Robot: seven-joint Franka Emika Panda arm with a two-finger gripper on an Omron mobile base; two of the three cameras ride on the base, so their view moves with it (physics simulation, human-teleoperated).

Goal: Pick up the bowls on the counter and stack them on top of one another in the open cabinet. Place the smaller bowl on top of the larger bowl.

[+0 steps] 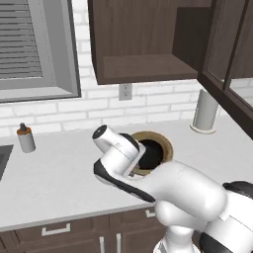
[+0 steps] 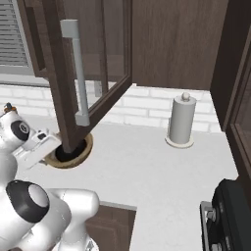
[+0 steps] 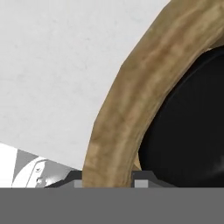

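The larger bowl (image 1: pixel 163 142), tan wood with a thick rim, sits on the counter (image 1: pixel 59 178) below the open cabinet (image 1: pixel 148 69). The glossy black smaller bowl (image 1: pixel 150 154) seems to lie inside it. In the hand view my gripper (image 3: pixel 108 181) straddles the wooden rim (image 3: pixel 127 109), one fingertip outside and one inside, shut on it, with the black bowl (image 3: pixel 188 131) just to the right. In the right base view the larger bowl (image 2: pixel 83 150) is partly hidden behind an open cabinet door (image 2: pixel 81 73).
A paper towel roll (image 1: pixel 204 111) stands at the back right of the counter, and a small bottle (image 1: pixel 25 138) at the back left. The glass-fronted door (image 2: pixel 81 73) hangs above the bowls. A stove (image 2: pixel 228 215) is at the far right.
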